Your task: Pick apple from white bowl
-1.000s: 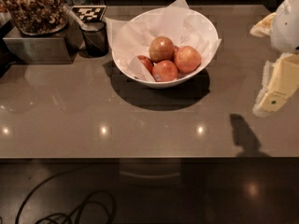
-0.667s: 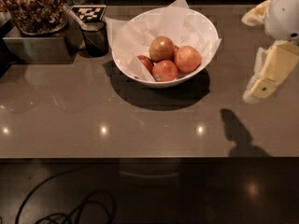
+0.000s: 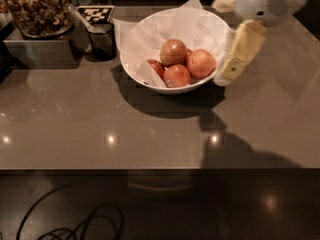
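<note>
The white bowl [image 3: 150,81] stands on the grey counter at upper centre, lined with crumpled white paper. The apple [image 3: 201,63], pale pinkish-red, lies at the right inside it. A golden-brown apple [image 3: 173,52] lies behind and to its left, and a deeper red apple [image 3: 177,76] with a small sticker lies in front. My gripper [image 3: 220,41] hangs at the bowl's right rim, just right of the apple and above it. It is open and empty. One cream finger [image 3: 241,51] points down outside the rim, and the other [image 3: 223,1] is by the far rim.
A small dark mesh cup [image 3: 102,40] stands left of the bowl. A glass jar of snacks [image 3: 37,9] sits on a metal box [image 3: 35,51] at the far left, with a checkered tag [image 3: 95,13] behind. The counter's front edge [image 3: 150,169] runs across; a cable [image 3: 75,224] lies on the floor.
My gripper has moved left from the counter's right edge to the bowl's right rim. Its shadow has moved left with it. The bowl and apples have not moved.
</note>
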`<state>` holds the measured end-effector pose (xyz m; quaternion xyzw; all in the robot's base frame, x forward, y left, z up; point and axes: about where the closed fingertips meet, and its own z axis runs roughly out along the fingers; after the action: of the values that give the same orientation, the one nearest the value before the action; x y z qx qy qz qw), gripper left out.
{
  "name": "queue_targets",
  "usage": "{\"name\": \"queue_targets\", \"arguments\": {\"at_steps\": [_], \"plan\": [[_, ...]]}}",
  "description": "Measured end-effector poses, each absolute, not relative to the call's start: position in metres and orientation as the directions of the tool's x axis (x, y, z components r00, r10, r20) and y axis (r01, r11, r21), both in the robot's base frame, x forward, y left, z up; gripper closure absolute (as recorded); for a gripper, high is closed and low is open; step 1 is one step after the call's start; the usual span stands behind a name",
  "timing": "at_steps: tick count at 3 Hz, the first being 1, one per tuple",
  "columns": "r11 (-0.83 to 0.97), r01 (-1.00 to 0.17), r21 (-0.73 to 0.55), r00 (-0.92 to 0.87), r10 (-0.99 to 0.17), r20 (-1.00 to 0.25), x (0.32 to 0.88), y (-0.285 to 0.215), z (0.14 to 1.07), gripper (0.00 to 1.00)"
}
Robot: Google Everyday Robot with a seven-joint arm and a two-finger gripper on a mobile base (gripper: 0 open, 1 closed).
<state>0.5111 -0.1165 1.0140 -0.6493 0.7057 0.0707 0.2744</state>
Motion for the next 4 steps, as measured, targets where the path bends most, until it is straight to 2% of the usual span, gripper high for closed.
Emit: {"name": "queue_targets", "arguments": {"at_steps": [1,2,4], "plan": [[0.156,-0.954,-0.256,-0.011,-0.872,-0.490,0.509,-0.114,1.013,0.00],[0.251,-0.935,-0.249,-0.073,-0.828,-0.556,0.520,-0.129,1.007,0.00],[0.234,-0.934,-0.269,-0.011,-0.774,-0.632,0.587,-0.102,1.018,0.00]]}}
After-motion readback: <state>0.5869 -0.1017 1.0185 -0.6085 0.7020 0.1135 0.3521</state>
